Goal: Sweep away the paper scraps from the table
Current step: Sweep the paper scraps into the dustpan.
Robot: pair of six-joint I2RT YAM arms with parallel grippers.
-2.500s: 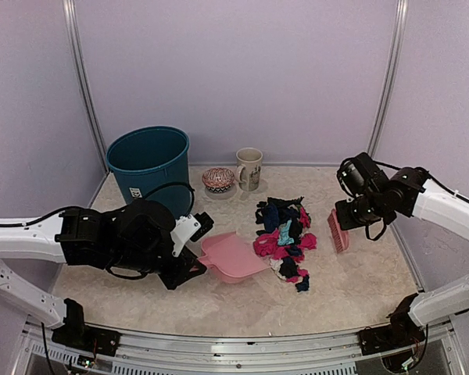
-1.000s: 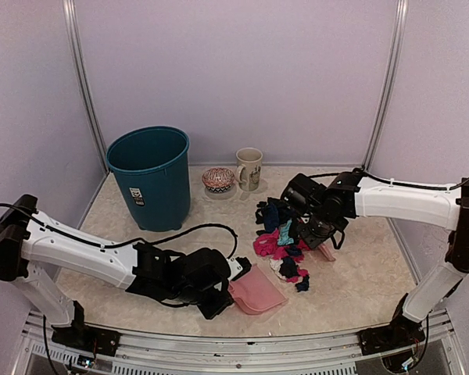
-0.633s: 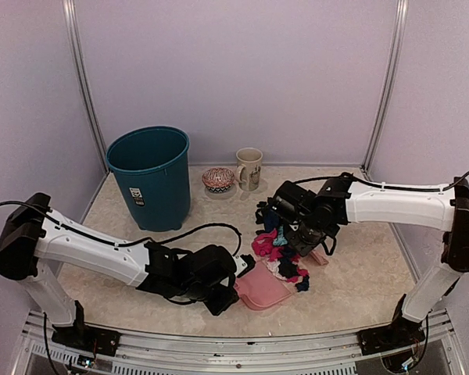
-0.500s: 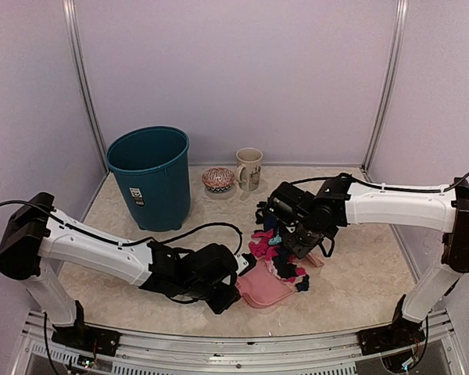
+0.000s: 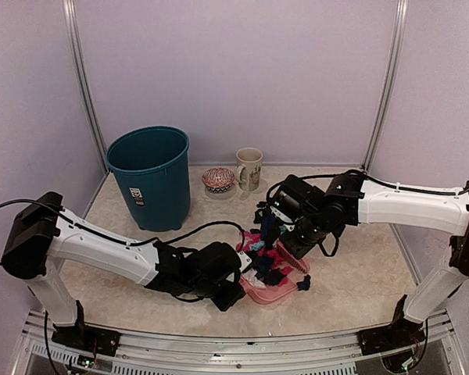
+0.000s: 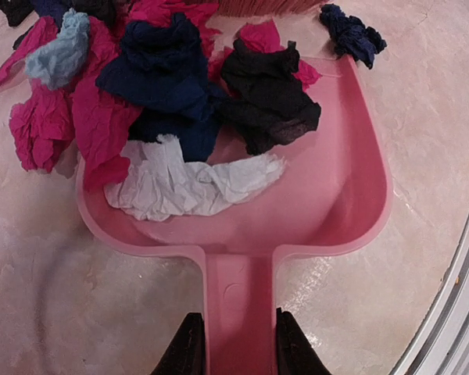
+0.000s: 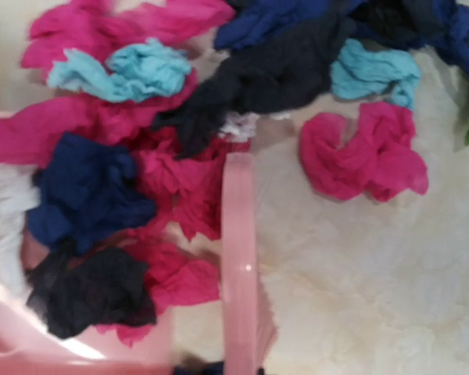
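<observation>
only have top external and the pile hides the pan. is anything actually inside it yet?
Observer: Yes. The left wrist view shows a white scrap, a black scrap and a navy scrap lying inside the dustpan.
Operator: left hand on it properly?
Observer: The left hand has one finger pressed against each side of the handle.
Operator: what's not in?
Observer: The right wrist view shows a magenta scrap and a teal scrap on the table, outside the dustpan.
</observation>
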